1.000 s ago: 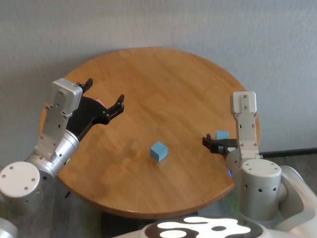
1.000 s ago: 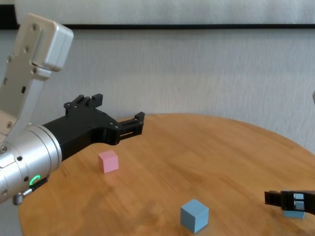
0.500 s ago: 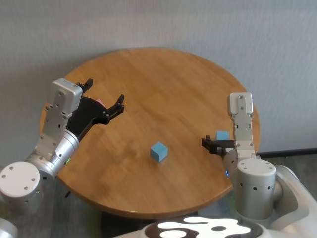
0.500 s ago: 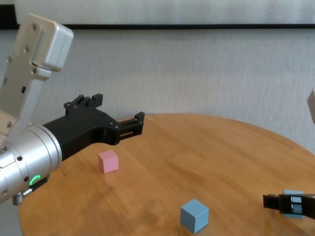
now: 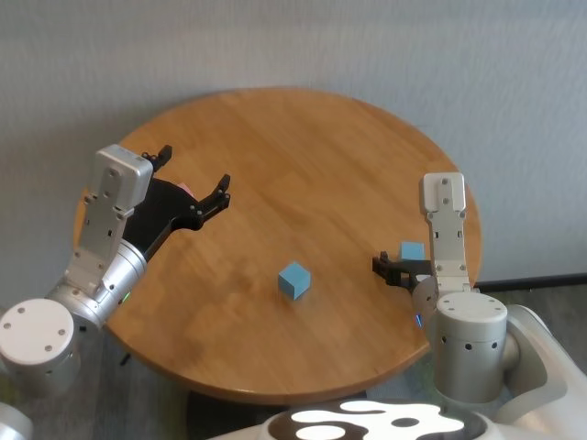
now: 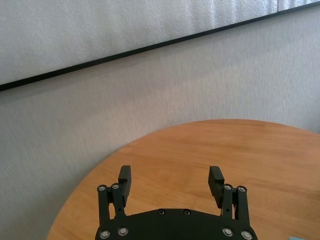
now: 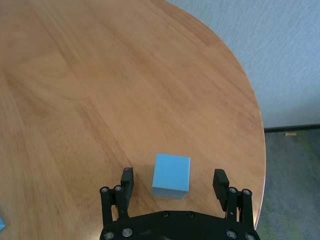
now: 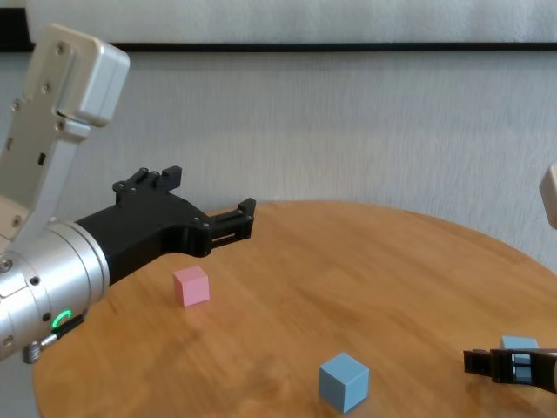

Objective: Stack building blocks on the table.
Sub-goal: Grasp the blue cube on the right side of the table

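Observation:
On the round wooden table (image 5: 303, 156) one light blue block (image 5: 294, 280) lies near the middle, also in the chest view (image 8: 344, 380). A second light blue block (image 5: 413, 250) sits near the right edge. My right gripper (image 7: 173, 176) is open, low over the table, and this block (image 7: 171, 175) stands between its spread fingers without touching them. The pink block (image 8: 191, 285) rests at the left, under my left gripper (image 8: 209, 192), which hovers above it, open and empty. In the head view the pink block is almost fully hidden behind that gripper (image 5: 194, 167).
The table's right rim (image 7: 256, 125) runs close beside the right block, with grey floor beyond it. A pale wall (image 6: 160, 100) stands behind the table. Bare wood lies between the middle blue block and the pink one.
My right gripper has sunk a little and drifted slightly left, closer around the right blue block. The left arm and all blocks have stayed put.

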Tool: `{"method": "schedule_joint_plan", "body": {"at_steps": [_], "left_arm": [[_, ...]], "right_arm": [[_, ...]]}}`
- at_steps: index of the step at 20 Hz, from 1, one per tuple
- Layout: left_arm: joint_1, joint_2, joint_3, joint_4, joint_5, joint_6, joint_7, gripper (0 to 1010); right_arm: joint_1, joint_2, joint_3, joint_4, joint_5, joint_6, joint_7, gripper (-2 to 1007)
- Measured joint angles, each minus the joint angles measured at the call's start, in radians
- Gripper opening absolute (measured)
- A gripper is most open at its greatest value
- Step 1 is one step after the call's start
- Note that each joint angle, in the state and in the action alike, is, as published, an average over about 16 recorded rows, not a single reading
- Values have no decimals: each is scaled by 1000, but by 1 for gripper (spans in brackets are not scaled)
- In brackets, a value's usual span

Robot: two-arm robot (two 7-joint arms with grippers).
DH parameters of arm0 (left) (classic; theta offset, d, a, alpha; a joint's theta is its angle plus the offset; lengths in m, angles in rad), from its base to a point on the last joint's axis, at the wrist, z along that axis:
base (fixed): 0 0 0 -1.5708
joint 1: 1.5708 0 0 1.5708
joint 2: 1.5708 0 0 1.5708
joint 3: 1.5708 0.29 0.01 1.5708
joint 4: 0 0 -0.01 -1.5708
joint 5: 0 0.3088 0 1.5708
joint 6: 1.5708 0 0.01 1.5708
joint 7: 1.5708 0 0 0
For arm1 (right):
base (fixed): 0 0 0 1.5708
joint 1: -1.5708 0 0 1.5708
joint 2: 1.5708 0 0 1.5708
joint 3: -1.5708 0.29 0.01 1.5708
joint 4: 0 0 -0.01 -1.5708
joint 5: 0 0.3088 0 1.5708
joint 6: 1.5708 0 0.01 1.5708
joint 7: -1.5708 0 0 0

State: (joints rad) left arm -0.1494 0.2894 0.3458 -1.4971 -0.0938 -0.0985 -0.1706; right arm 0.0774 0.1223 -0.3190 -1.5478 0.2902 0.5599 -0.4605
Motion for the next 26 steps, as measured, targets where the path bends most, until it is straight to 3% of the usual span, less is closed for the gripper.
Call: {"method": "schedule_joint_plan", "body": {"at_steps": [6, 12, 26], "left_arm": [[0, 0, 0, 0, 0, 0, 0, 1002], [0, 0, 0, 0, 0, 0, 0, 1002], [0, 0, 0, 0, 0, 0, 0, 1002]], "right_arm": [[2, -2, 2, 5, -1, -2, 4, 994], [2, -1, 2, 4, 0, -2, 4, 913], [1, 0, 1, 0, 1, -1, 2, 486]]}}
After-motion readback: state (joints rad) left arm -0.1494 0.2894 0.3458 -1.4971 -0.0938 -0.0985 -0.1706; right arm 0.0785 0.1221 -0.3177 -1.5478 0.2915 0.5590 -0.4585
